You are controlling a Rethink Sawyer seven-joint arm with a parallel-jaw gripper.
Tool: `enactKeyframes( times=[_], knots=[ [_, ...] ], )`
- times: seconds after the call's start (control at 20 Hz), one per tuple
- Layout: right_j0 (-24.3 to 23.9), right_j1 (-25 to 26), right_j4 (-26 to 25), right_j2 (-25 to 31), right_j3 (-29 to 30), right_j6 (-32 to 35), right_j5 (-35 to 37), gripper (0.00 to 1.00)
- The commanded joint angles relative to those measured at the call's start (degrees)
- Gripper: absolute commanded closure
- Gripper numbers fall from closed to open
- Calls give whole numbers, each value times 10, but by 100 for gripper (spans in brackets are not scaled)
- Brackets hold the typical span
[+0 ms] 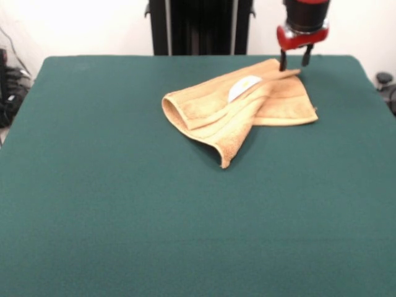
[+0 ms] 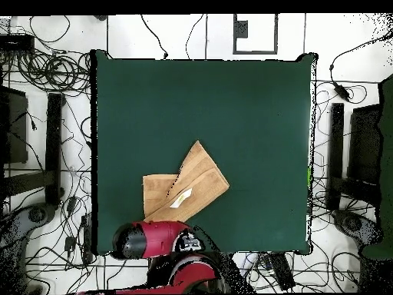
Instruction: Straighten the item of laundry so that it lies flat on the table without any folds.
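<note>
The claw (image 1: pixel 294 64), fingers fully parted and empty, hovers at the folded hand towel's (image 1: pixel 238 111) upper-right corner; towel stretches lower-left.

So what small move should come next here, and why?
Probably lower the hand onto the towel corner beneath it and pinch. The hand looks open, hovering at the far corner, and the towel lies folded over itself on the table.

Around the table the white floor (image 2: pixel 69 92) is strewn with black cables (image 2: pixel 46 69) — loops and tangles on every side. Dark equipment stands (image 2: pixel 54 146) flank it left and right in the overhead view. Behind, a black pedestal column (image 1: pixel 199 27) rises against a white wall (image 1: pixel 86 28).
</note>
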Motion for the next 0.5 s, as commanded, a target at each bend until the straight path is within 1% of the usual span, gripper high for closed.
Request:
enactKeyframes(
  times=[0.05,0.15,0.5],
  knots=[
    [44,10,17,16,-22,123,-40,0],
    [44,12,18,15,-20,126,-44,0],
    [71,-2,27,-16,-26,135,-43,0]
  ],
)
